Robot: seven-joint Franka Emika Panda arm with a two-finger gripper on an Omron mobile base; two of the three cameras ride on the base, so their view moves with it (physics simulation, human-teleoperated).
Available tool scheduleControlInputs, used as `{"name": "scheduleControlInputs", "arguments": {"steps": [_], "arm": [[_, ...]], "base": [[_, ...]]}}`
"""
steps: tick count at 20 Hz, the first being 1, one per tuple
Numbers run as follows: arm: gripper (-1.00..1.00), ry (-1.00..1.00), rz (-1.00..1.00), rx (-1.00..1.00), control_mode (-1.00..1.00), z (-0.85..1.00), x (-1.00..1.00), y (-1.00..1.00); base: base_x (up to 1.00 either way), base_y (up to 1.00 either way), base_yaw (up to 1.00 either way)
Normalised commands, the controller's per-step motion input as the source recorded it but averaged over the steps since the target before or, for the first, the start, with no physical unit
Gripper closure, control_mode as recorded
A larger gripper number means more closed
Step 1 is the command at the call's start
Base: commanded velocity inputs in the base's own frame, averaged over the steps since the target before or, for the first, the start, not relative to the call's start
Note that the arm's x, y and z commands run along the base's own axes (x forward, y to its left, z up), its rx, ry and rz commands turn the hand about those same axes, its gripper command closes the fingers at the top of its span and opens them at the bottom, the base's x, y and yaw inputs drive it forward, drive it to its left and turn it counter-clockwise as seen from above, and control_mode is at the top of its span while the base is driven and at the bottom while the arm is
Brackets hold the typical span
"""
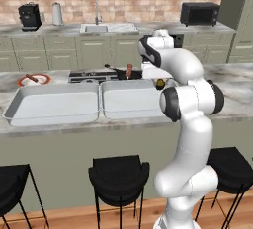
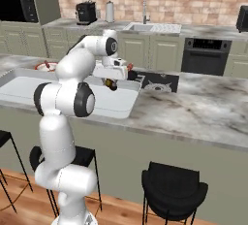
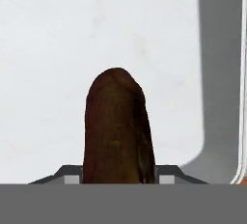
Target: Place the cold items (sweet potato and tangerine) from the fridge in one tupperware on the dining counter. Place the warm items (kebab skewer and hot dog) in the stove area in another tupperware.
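Observation:
My gripper [image 1: 159, 84] [image 2: 111, 84] hangs just above the right tupperware [image 1: 126, 99] [image 2: 114, 104] on the dining counter [image 1: 232, 95] [image 2: 203, 105], shut on the dark brown sweet potato [image 3: 118, 126] [image 2: 111, 83]. In the hand view the sweet potato covers the fingertips, with the tray's pale floor [image 3: 58, 49] below it. The second tupperware [image 1: 52, 103] [image 2: 19, 87] lies alongside to the left. The kebab skewer [image 1: 129, 70] sits at a dark pan on the stove [image 1: 89, 77] [image 2: 157, 81]. The hot dog [image 1: 32, 78] lies on an orange-rimmed plate [image 1: 45, 81] [image 2: 46, 66]. Tangerine and fridge are out of view.
Black stools [image 1: 118, 173] [image 2: 174, 185] stand along the counter's near side. Behind it runs a back counter with a sink [image 1: 106, 27] [image 2: 152, 27], coffee machine [image 1: 29, 17] [image 2: 86, 11], microwave [image 1: 199, 13] and oven [image 2: 206, 56].

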Motion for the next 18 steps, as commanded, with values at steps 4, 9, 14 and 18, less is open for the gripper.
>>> {"name": "scheduleControlInputs", "arguments": {"steps": [4, 9, 14, 18], "arm": [[1.0, 0.0, 0.0, -0.06, -1.0, -0.49, 0.09, -0.15], [1.0, 0.0, 0.0, -0.03, -1.0, -0.51, 0.09, -0.1], [1.0, 0.0, 0.0, 0.0, -1.0, -0.3, 0.0, -0.05], [1.0, 0.0, 0.0, 0.0, -1.0, -0.29, 0.04, -0.11]], "base": [[0.0, 0.0, 0.0], [0.0, 0.0, 0.0], [0.0, 0.0, 0.0], [0.0, 0.0, 0.0]]}}
